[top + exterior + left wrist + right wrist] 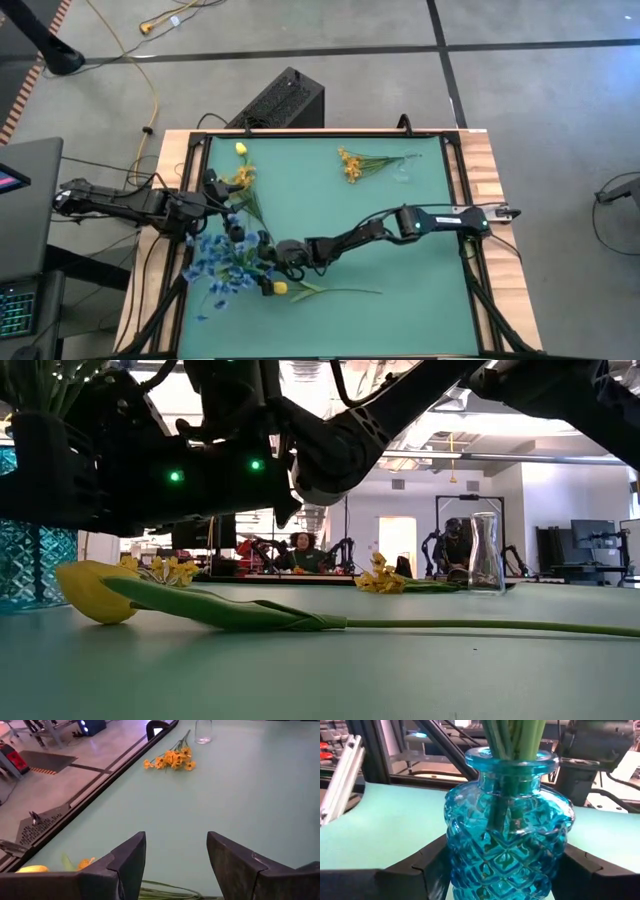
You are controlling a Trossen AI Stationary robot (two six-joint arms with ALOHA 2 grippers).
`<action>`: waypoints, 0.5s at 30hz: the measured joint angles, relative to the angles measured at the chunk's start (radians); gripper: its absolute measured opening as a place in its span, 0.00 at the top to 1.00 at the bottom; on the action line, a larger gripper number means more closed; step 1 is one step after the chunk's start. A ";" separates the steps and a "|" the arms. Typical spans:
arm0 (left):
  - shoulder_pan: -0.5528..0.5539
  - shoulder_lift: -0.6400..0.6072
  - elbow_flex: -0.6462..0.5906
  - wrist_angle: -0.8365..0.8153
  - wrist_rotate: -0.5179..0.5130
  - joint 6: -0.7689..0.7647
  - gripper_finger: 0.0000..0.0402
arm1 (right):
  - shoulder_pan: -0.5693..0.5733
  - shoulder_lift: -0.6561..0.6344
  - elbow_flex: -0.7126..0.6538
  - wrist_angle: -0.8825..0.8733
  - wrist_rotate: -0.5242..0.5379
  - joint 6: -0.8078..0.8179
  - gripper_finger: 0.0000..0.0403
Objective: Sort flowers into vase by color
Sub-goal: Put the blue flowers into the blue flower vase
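Note:
A blue cut-glass vase (506,840) stands on the green mat near the table's left side, and green stems stick into its neck. Their blue blossoms (215,262) spread over it in the high view. My right gripper (505,875) reaches in from the right and is opening around this vase. A yellow tulip (281,288) lies flat on the mat just near of it. My left gripper (175,865) is open and empty, beside a yellow bud and orange cluster (241,177). Another yellow-orange bunch (350,165) lies by a clear glass vase (403,172). My right gripper is around the blue vase at its wide belly (465,870), one finger on each side, coming level from the table's right. The vase stands upright between the fingers. Its base is below the picture's edge, so I cannot tell whether it rests on the mat.
A black frame (452,170) borders the mat on all sides. A black box (285,100) sits beyond the far edge. Open mat lies in the middle and on the right half (400,240). People and other arms show in the room behind, in the low view.

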State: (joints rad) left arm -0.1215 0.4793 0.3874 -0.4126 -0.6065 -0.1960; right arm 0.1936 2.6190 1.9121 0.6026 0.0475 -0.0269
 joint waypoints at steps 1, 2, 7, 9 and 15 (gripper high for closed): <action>0.000 0.000 0.000 0.000 0.001 0.000 0.51 | 0.000 0.000 0.000 0.000 0.000 0.002 0.28; 0.000 0.000 0.000 0.000 0.000 0.000 0.51 | 0.000 0.000 0.000 -0.001 0.000 0.000 0.28; 0.000 0.000 0.000 0.000 0.000 0.000 0.50 | -0.002 0.000 0.000 0.003 0.000 -0.008 0.27; 0.000 0.000 0.000 0.000 0.002 -0.001 0.51 | -0.004 0.000 0.000 0.002 0.000 -0.008 0.27; 0.000 0.000 0.000 0.000 0.025 -0.002 0.50 | -0.007 -0.001 0.000 -0.010 0.000 -0.008 0.26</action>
State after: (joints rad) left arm -0.1215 0.4793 0.3874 -0.4129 -0.5818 -0.1979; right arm 0.1867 2.6179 1.9121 0.5926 0.0479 -0.0349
